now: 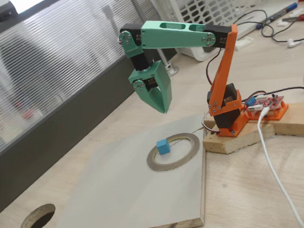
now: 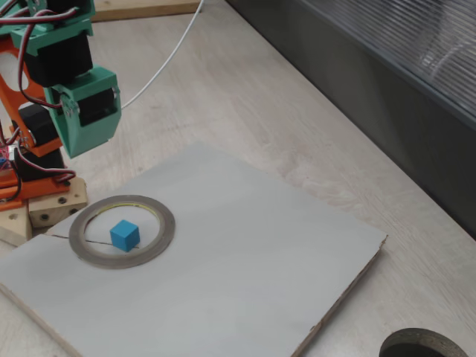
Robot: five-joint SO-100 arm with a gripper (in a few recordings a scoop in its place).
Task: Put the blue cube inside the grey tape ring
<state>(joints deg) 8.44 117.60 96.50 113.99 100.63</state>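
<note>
Board (image 1: pixel 112 205) sits nearest on the worktop (image 1: pixel 258 190), carrying the grey tape ring (image 1: pixel 173 151). Gripper (image 1: pixel 164 110) hangs above the ring, empty, jaws together. Blue cube (image 1: pixel 163 146) sits inside the ring. Looks light, rigid; pinch opposite flat faces.

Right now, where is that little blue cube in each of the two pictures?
A fixed view: blue cube just right of centre, inside the grey tape ring, near its left rim.
Another fixed view: blue cube lower left, inside the grey tape ring.
Shared landmark: the ring around it, on the pale board.
</note>
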